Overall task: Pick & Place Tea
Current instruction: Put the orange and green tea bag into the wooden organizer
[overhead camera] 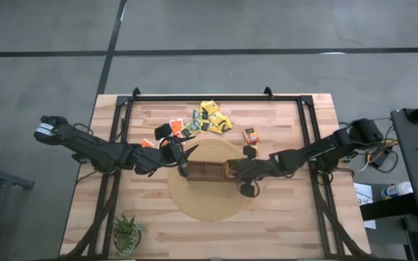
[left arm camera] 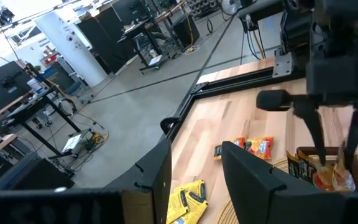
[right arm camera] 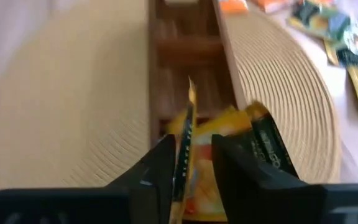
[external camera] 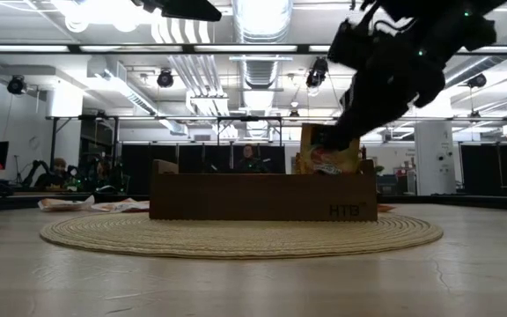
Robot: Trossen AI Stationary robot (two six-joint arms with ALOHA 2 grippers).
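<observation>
Right gripper (right arm camera: pixel 191 163) is closing around an upright orange tea sachet (right arm camera: pixel 185 134) over the long dark-brown wooden box's (external camera: pixel 262 198) end compartment; could snag on sachets already there and tip out, while left gripper (overhead camera: pixel 182 154) waits part-open, empty.

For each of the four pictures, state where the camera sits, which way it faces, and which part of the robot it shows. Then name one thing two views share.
High: above the table, facing straight down; both arms.
Low: table height, facing level across; right pincer over the box.
Left wrist: on the left arm, facing past its open pincer.
Right wrist: on the right arm; right pincer is closing around a tea sachet.
Shared: box, low and right wrist.
</observation>
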